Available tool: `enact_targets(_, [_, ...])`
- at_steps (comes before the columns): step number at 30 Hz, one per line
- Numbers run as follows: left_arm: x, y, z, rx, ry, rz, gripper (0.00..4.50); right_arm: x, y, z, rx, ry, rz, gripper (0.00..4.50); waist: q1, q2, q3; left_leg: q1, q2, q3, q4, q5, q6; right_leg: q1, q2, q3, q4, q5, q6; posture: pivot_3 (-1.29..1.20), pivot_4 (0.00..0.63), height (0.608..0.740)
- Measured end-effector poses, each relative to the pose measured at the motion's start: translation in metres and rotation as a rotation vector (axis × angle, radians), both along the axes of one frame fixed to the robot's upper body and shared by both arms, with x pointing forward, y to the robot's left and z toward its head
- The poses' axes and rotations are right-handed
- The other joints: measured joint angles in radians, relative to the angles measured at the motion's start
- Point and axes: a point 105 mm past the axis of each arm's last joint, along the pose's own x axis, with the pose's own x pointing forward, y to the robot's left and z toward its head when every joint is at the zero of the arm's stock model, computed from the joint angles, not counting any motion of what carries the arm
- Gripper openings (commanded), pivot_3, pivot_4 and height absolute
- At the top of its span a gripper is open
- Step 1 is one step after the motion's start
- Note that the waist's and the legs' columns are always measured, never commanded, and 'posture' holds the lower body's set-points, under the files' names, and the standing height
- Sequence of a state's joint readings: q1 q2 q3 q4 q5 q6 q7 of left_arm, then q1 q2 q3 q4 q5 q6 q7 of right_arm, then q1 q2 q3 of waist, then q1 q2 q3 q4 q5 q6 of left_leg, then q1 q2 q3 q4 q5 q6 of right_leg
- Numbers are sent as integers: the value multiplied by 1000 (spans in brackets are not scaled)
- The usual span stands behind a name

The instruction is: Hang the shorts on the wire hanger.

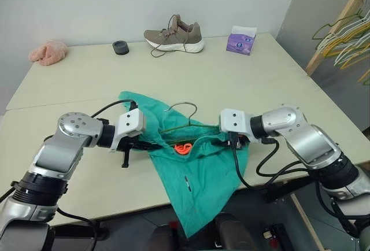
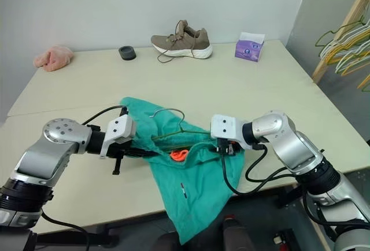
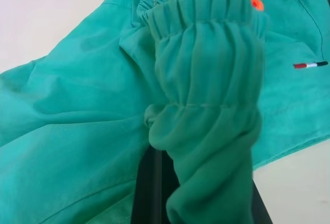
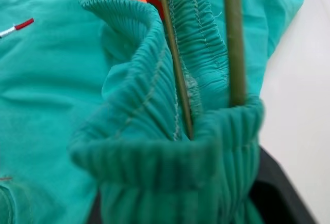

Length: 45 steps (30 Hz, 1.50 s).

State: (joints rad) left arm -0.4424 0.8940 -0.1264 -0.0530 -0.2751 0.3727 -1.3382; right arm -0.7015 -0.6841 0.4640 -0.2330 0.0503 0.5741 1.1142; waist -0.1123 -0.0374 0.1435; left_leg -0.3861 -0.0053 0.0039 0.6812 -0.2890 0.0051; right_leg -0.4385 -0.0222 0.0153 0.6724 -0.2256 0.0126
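Shorts (image 1: pixel 199 176), teal, waistband bunched over the wire hanger (image 1: pixel 184 107), pinched by left gripper (image 1: pixel 151 145) and seemingly right gripper (image 1: pixel 226 142).

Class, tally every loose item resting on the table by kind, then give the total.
Shorts: 1
Wire hanger: 1
Shoe: 1
Tissue box: 1
Pink fluffy cloth: 1
Small dark round object: 1
Total: 6
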Motion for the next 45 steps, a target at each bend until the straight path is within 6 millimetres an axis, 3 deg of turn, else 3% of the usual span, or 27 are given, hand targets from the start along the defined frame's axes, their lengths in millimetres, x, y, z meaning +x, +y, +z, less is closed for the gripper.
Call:
enact_targets(2, [0, -1, 0, -5, -5, -2, 0, 1, -1, 1, -6, -2, -3, 22, -1, 0, 0, 0, 0, 0, 0, 0, 0, 0, 0, 0, 0, 0, 0, -171, 96, 740])
enact_targets(6, [1, -3, 1, -15, -10, -4, 0, 1, -4, 2, -16, 3, 3, 22, -2, 0, 0, 0, 0, 0, 0, 0, 0, 0, 0, 0, 0, 0, 0, -178, 92, 740])
enact_targets(12, [22, -1, 14, -91, -56, 50, 1686, 0, -11, 9, 0, 21, -21, 0, 0, 0, 0, 0, 0, 0, 0, 0, 0, 0, 0, 0, 0, 0, 0, -193, 92, 740])
enact_targets(16, [44, 20, 34, -158, -145, 174, 2888, -7, -18, 11, 54, 83, -65, 0, -3, 0, 0, 0, 0, 0, 0, 0, 0, 0, -1, 0, 0, 0, 0, -203, 96, 740])
enact_targets(19, [51, 38, 45, -195, -190, 251, 2888, -11, -25, 13, 106, 132, -126, 0, -5, 0, 0, 0, 0, -1, 0, 0, 0, 0, -1, 0, 0, 0, 0, -208, 98, 740])
enact_targets(25, [64, 73, 63, -275, -288, 433, 2888, -25, -45, -7, 209, 334, -332, 0, -3, 0, 0, 0, 0, -1, 0, 0, 0, 0, -2, 0, 0, 0, 0, -219, 110, 740])
enact_targets(28, [63, 76, 68, -312, -288, 451, 2888, -26, -57, -13, 286, 406, -481, 0, -1, 0, 0, 0, 0, -1, 0, 0, 0, 0, -3, 0, 0, 0, 0, -227, 123, 740])
enact_targets(31, [47, 51, 57, -346, -208, 356, 2888, -37, -79, -24, 364, 478, -664, 0, 2, 0, 0, -1, 0, -1, 0, 0, 0, 1, -3, -1, 0, 0, 1, -247, 135, 740])
enact_targets(34, [26, 7, 35, -384, -69, 201, 2888, -47, -114, -41, 420, 531, -914, 0, 5, 0, 0, -1, -1, 0, 1, 0, 0, 1, -5, 1, 0, 0, 1, -273, 147, 740])
enact_targets(40, [9, -58, 48, -482, -7, -14, 2888, -71, -195, -45, 541, 462, -1370, 0, -6, 1, 1, 1, -2, 1, 0, 0, 0, 3, 2, 1, 0, -1, 2, -336, 167, 740])
enact_targets(45, [2, -108, 54, -523, 33, -163, 2888, -95, -246, -44, 562, 372, -1675, 0, -35, 6, 3, 2, -2, 1, 0, 0, 0, 5, 2, 3, -1, -2, 4, -374, 182, 740])
